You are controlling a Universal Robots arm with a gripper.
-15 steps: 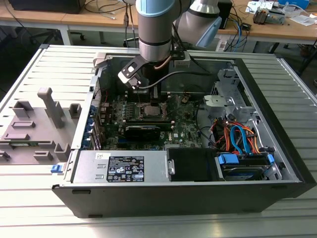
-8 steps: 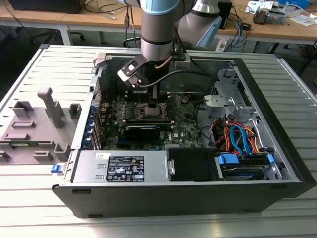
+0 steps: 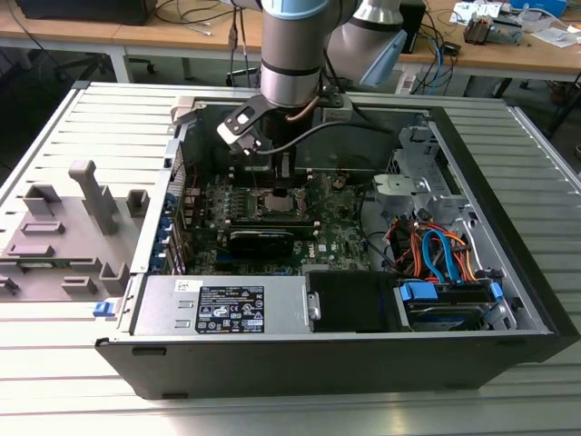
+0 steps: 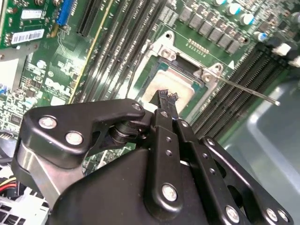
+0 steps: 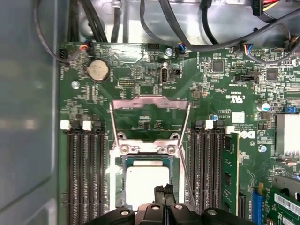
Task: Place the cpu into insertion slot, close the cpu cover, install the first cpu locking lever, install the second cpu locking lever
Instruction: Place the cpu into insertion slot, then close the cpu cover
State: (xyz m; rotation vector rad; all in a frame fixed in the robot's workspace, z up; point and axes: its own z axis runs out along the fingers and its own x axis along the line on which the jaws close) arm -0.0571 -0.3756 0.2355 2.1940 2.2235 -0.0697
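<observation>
Hovering low over the circuit board (image 5: 140, 75) inside the open computer case (image 3: 345, 359), the end effector (image 4: 168, 97) has its two fingers pinched narrow, tips nearly together, with nothing between them. The cpu (image 5: 140, 180) lies directly under those tips, flat in the insertion slot (image 5: 145, 162) with its silvery top facing up. It sits squarely within the rim and looks seated, so the first step seems done. Whether the tips touch it cannot be told. The cpu cover (image 5: 150, 99) is not yet down: it lies swung open beyond the fingertips, on the hinge side of the slot, and green board shows through its window. A locking lever (image 4: 243, 90) juts out loose to one side of the tips, unlatched.

The work in hand seems to be the cover. To do it well, the pinched tips should bear on the frame's metal bar, never on the chip or the slot's contacts, and should follow the hinge's arc rather than push straight down. The lever needs to be out of the frame's path, since a rod trapped beneath would keep it from lying flat. The memory slots (image 5: 84, 178) flank the end effector closely, so sideways drift risks a knock.
</observation>
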